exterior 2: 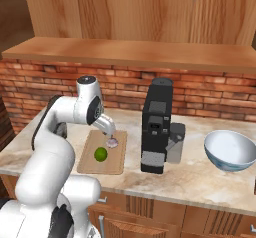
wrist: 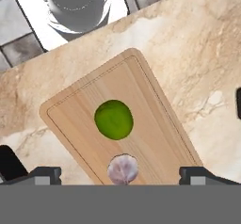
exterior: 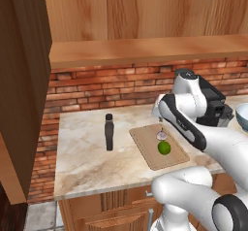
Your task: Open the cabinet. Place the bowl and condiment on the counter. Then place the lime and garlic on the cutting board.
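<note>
The table (exterior: 82,162) looks like polished cream marble with light brown veins. The cutting board (wrist: 155,124) is pale, matt wood with a darker rim. On it, the lime (wrist: 114,119) has smooth green skin, and the garlic (wrist: 123,169), at 12 o'clock from it, looks papery. The bowl (exterior 2: 231,149) is glossy glazed ceramic. The cabinet (exterior: 145,16) is warm, grained wood, above rough red brick (exterior 2: 200,94).

The robot arm (exterior: 193,128) is smooth, shiny white, made of thick round tube parts. Its joints have dark black rings and caps. The hand end has a dark block, and the two small fingers (wrist: 44,173) are dark grey.
</note>
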Controlling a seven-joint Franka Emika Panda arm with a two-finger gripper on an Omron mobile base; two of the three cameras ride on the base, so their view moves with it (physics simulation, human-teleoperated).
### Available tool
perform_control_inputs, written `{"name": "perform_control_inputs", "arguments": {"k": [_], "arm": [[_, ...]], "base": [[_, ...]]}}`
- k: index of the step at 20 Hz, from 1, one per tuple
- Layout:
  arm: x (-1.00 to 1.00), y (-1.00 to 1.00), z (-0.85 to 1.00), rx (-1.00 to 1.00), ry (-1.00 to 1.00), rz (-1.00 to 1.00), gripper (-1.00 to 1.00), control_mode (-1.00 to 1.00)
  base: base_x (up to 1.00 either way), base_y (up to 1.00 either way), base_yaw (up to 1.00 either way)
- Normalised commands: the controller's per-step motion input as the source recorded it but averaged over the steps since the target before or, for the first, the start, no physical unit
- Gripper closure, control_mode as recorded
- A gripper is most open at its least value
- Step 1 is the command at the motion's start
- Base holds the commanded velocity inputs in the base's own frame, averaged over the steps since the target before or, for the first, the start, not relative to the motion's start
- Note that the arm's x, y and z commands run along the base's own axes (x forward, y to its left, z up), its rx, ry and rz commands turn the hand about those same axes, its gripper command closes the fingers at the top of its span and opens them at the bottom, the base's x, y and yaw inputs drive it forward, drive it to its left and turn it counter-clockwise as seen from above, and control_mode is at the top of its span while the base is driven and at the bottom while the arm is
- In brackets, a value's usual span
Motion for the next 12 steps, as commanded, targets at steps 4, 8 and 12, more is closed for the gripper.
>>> {"name": "perform_control_inputs", "arguments": {"k": [4,8,12], "arm": [[-0.38,0.09,0.43,0.0,0.0,0.01,-1.0,-1.0],[-0.49,0.11,0.37,0.0,0.0,0.0,-1.0,-1.0],[-0.61,0.14,0.3,0.0,-0.01,0.0,-1.0,-1.0]], "base": [[0.0,0.0,0.0],[0.0,0.0,0.0],[0.0,0.0,0.0]]}}
